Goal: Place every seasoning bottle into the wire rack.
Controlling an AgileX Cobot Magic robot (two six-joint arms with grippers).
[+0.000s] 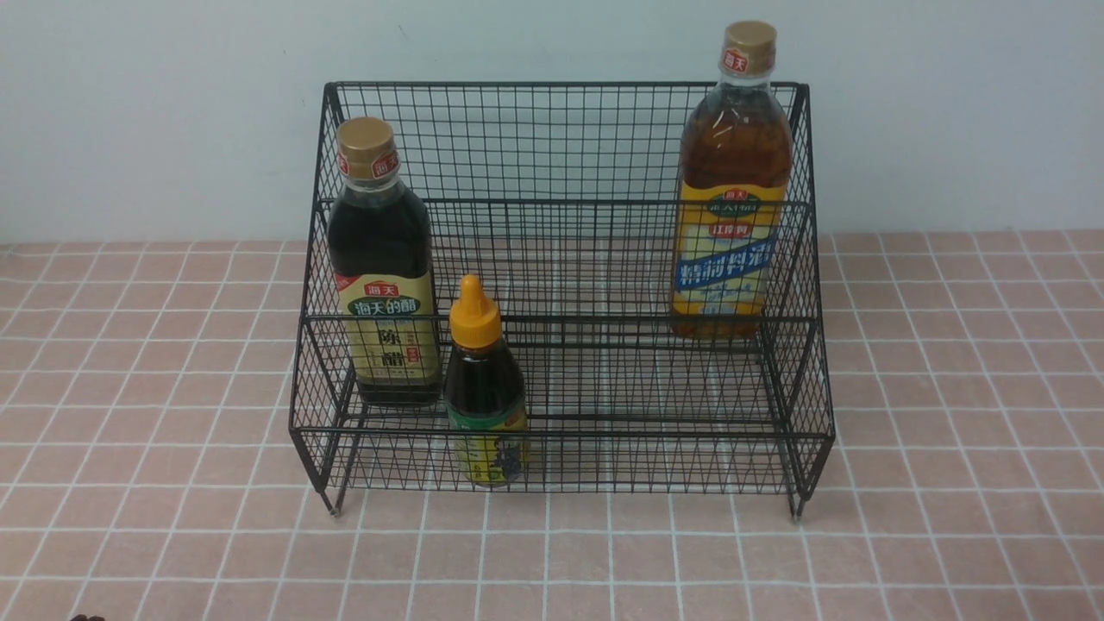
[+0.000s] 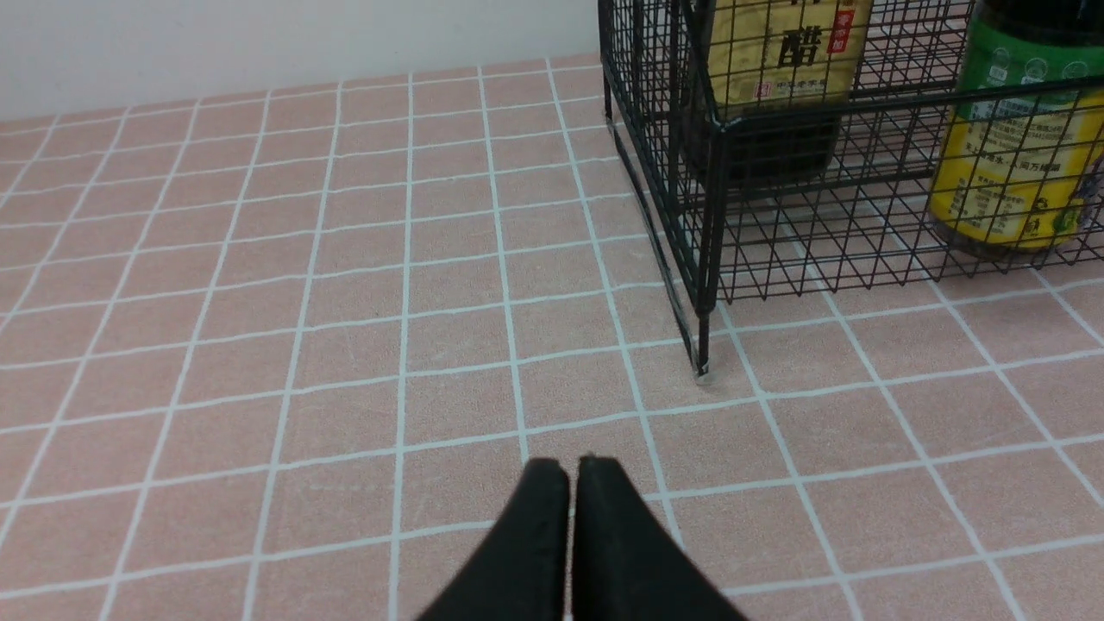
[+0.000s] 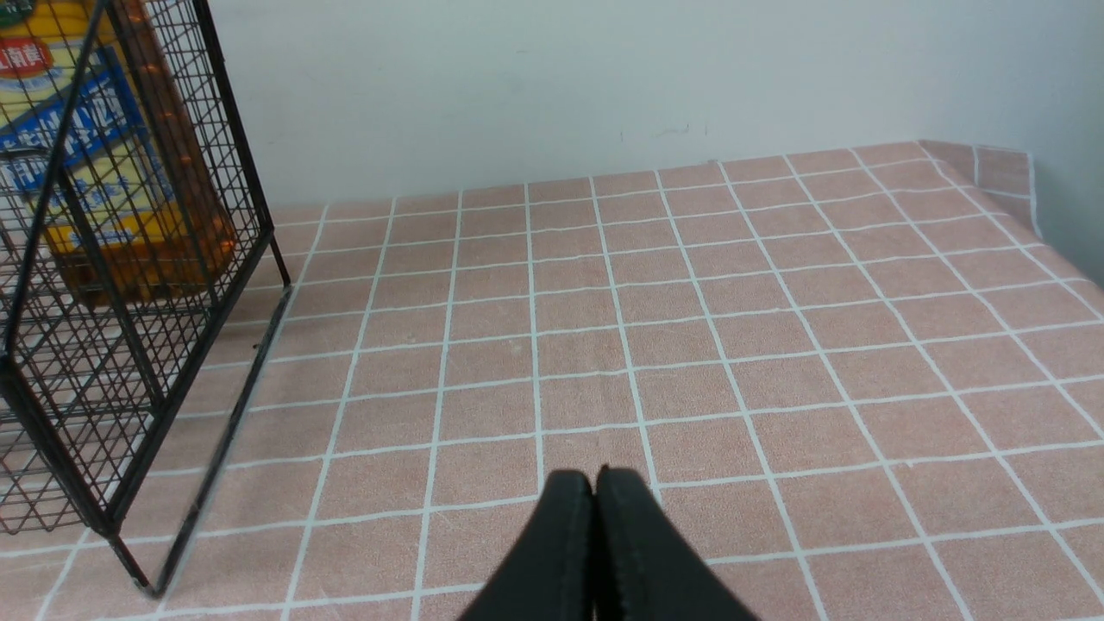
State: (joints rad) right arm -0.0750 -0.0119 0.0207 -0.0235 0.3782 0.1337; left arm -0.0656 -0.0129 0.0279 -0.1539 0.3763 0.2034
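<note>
Sitting in rack (image 1: pixel 561 259): all three bottles (image 1: pixel 384 285), ahead of fingers. Left gripper (image 2: pixel 571 470) and right gripper (image 3: pixel 595 479) pressed together, empty.

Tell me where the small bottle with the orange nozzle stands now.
In the front view, the small orange-nozzle bottle stands on the wire rack's lower tier, left of centre, just right of the dark vinegar bottle.

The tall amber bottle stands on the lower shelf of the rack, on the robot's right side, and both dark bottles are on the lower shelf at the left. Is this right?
Yes. The tall amber bottle stands on the lower shelf of the rack, as the front view shows. The rest holds: it is on the robot's right side, and the dark bottle and the small dark bottle are on the lower shelf at the left.
</note>
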